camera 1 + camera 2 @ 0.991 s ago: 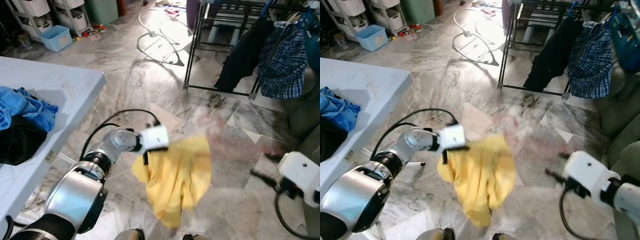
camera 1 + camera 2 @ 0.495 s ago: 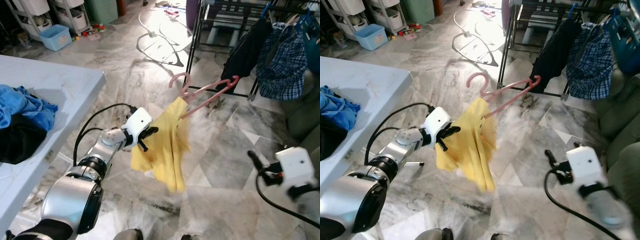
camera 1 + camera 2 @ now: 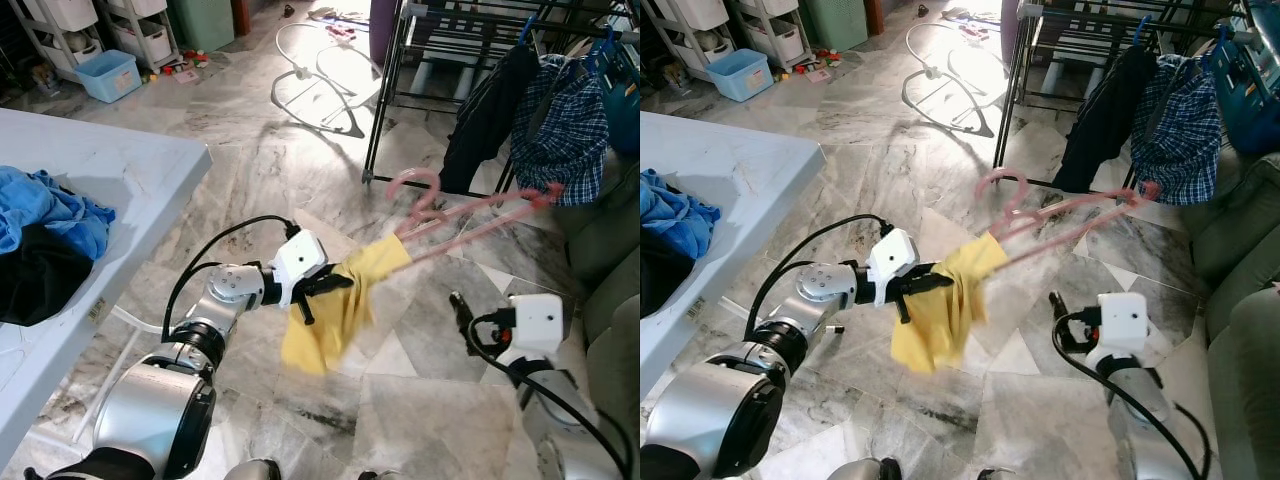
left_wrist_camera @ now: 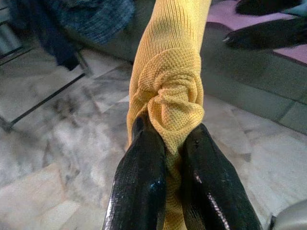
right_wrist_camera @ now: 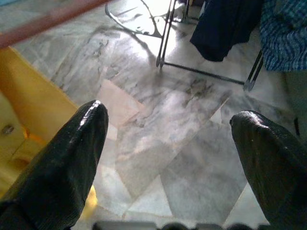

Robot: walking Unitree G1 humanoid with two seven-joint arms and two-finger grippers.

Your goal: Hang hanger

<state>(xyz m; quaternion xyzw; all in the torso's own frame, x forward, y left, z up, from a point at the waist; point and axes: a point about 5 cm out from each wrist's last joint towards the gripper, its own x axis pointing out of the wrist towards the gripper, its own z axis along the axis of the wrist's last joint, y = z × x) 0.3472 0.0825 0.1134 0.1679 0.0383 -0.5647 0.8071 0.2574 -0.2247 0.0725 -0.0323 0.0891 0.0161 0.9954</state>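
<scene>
A pink hanger (image 3: 470, 215), blurred, slants up toward the drying rack (image 3: 385, 90) with a yellow garment (image 3: 335, 320) bunched on its lower end. My left gripper (image 3: 325, 290) is shut on a fold of that yellow garment (image 4: 172, 72), about knee height over the marble floor. My right gripper (image 3: 460, 305) sits low at the right, below the hanger's bar, and its fingers (image 5: 72, 143) stand wide apart with nothing between them. The yellow garment (image 5: 29, 96) lies off to one side of them. A dark garment (image 3: 485, 110) and a plaid shirt (image 3: 570, 130) hang on the rack.
A white table (image 3: 100, 170) on my left carries a blue cloth (image 3: 50, 210) and a black cloth (image 3: 35, 280). A grey sofa (image 3: 610, 260) fills the right edge. A white wire frame (image 3: 320, 90) is on the floor left of the rack; a blue bin (image 3: 108, 72) stands far left.
My left arm has swung the yellow garment and the hanger rightward, and the hanger now points at the rack. My right gripper has come down closer under the hanger.
</scene>
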